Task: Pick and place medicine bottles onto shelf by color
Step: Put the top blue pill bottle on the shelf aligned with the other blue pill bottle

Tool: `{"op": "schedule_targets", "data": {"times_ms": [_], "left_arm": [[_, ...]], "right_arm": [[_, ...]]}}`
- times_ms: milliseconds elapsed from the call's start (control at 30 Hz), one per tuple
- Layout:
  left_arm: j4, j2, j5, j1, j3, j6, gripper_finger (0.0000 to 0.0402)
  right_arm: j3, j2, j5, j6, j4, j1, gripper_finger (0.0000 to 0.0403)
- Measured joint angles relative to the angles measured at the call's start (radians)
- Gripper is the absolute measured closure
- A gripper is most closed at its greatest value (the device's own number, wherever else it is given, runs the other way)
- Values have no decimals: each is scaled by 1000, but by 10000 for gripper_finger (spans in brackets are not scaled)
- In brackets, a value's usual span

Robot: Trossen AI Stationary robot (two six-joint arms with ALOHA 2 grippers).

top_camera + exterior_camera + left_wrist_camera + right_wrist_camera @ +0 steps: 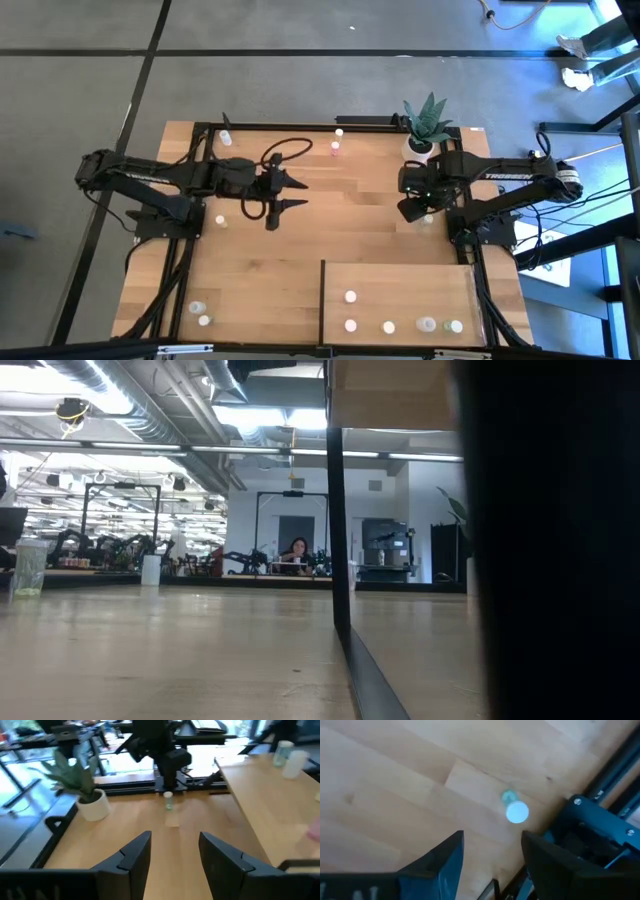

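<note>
Bottles sit scattered as I run the sort: two (pixel 201 312) at the table's (pixel 260 270) near left corner, one (pixel 220 220) by the left arm, three along the far edge. My left gripper (pixel 284 193) hovers mid-table, fingers apart, holding nothing. On the shelf (pixel 400 285), near right, five bottles (pixel 388 326) already stand. My right gripper (pixel 490 852) hangs above a green-tinted bottle (pixel 516 811) beside the plant (pixel 427 120), fingers spread, nothing held. I'd judge under half placed; seven remain on the table.
</note>
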Motion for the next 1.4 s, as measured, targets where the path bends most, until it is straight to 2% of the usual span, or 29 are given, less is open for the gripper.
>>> {"op": "schedule_targets", "data": {"times_ms": [300,467,933,1400], "left_arm": [[-5,0,341,176,0,95,242],[-5,0,419,206,0,97,242],[-5,0,431,208,0,99,242],[-5,0,431,208,0,99,242]], "right_arm": [[-58,42,-27,45,-1,-40,203],[-113,60,-54,81,13,-43,203],[-215,60,-52,55,121,-43,203],[-291,61,-44,52,148,-43,203]]}}
